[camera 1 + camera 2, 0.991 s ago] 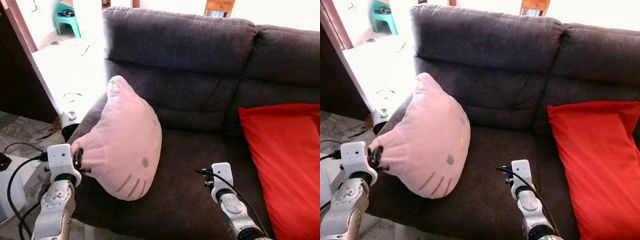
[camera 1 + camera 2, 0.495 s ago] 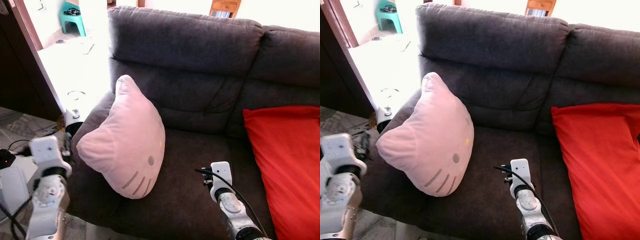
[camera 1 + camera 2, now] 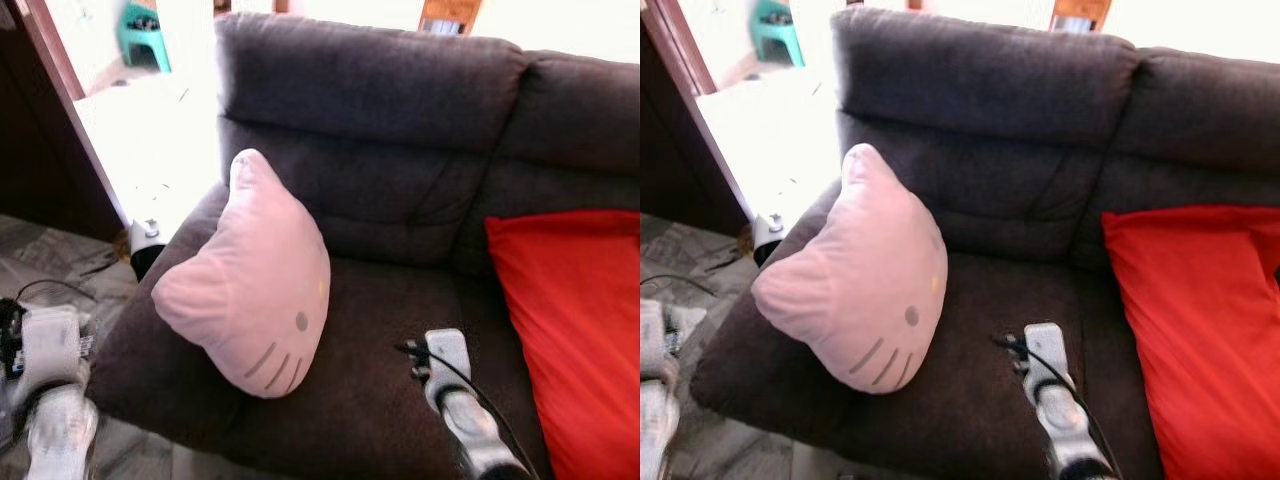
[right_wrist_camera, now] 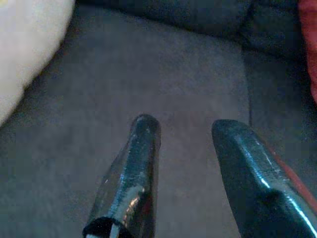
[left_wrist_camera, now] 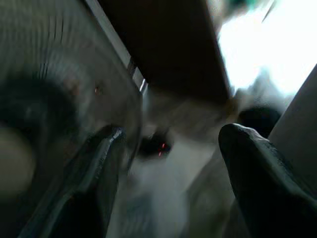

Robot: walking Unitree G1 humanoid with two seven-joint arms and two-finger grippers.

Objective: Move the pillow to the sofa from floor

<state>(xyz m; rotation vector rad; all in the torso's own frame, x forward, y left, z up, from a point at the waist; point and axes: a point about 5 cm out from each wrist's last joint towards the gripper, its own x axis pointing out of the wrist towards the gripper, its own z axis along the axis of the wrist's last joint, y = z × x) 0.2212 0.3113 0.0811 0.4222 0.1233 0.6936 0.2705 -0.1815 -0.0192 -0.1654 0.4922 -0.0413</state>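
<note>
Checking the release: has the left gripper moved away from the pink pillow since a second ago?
Yes. The left gripper, which gripped the pink pillow's left corner, has let go and moved left, now beside the sofa's armrest, over the floor, fingers open.

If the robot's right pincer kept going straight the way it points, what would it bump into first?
Probably the dark sofa. The right pincer is open over the seat cushion, aimed toward the crease below the backrest. The pink pillow lies off to one side and the red cushion to the other. Depth is hard to judge.
</note>
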